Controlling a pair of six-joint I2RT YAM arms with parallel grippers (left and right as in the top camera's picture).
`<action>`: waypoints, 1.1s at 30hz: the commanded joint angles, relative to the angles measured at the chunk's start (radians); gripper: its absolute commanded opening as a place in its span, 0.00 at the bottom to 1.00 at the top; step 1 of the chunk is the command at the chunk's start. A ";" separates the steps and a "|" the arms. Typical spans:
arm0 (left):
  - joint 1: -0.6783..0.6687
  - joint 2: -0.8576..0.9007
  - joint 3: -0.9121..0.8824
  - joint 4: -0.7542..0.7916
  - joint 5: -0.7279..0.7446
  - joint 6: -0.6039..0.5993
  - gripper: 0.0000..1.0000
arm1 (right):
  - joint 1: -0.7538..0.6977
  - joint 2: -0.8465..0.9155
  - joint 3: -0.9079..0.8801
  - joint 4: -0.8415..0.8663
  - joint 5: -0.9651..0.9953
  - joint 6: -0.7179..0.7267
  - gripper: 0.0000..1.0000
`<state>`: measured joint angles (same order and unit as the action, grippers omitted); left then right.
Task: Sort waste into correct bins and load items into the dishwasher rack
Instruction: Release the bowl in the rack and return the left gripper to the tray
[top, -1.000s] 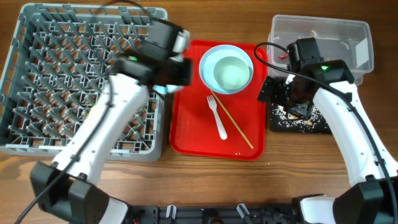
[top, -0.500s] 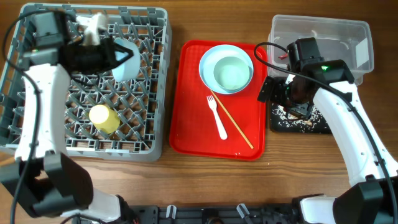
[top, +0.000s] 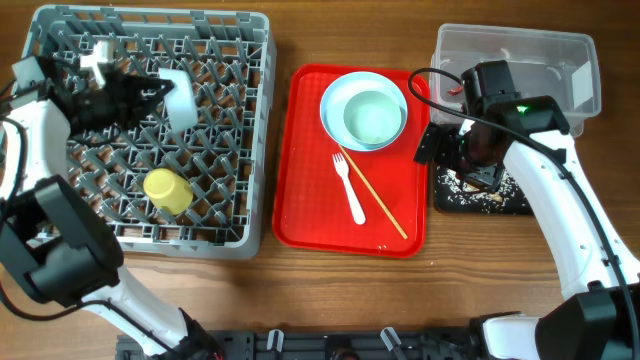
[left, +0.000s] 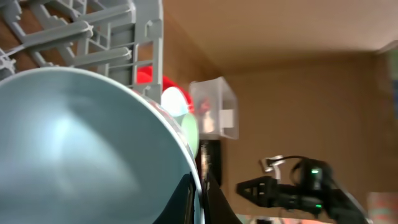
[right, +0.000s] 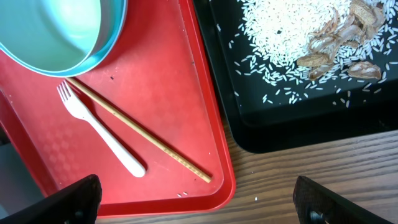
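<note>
My left gripper (top: 150, 92) is shut on the rim of a pale blue-white bowl (top: 181, 98) and holds it on edge over the back of the grey dishwasher rack (top: 255, 120). In the left wrist view the bowl (left: 81, 143) fills much of the left half of the frame with the jaws (left: 200, 194) pinching its rim. A yellow cup (top: 167, 190) stands in the rack. A pale blue bowl (top: 340, 92) with a pale green bowl (top: 370, 115) inside it, a white fork (top: 350, 190) and a chopstick (top: 377, 197) lie on the red tray (top: 300, 200). My right gripper (right: 199, 208) is open and empty above the black tray (right: 298, 127) of rice scraps (right: 286, 31).
The clear tub (top: 515, 62) stands behind the black tray (top: 510, 205) at the back right. Bare wooden table (top: 450, 270) runs along the front. The fork (right: 102, 137) and chopstick (right: 137, 134) also show in the right wrist view. No wrapper, tissue or plate is in view.
My left arm has swung left from the red tray to over the rack, carrying the bowl. The yellow cup in the rack is now uncovered. The right arm has not moved.
</note>
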<state>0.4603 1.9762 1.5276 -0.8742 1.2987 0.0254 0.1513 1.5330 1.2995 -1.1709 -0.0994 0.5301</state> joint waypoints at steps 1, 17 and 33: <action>0.020 0.052 0.011 0.003 0.084 0.019 0.04 | -0.001 -0.019 0.023 -0.001 0.022 -0.007 1.00; 0.019 0.064 0.011 0.052 0.246 -0.060 0.04 | -0.001 -0.019 0.023 0.001 0.021 -0.006 1.00; 0.014 0.066 0.008 0.002 -0.057 -0.060 0.04 | -0.001 -0.018 0.023 0.000 0.017 -0.007 1.00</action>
<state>0.4774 2.0327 1.5280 -0.8520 1.3754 -0.0345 0.1513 1.5330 1.2995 -1.1709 -0.0994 0.5301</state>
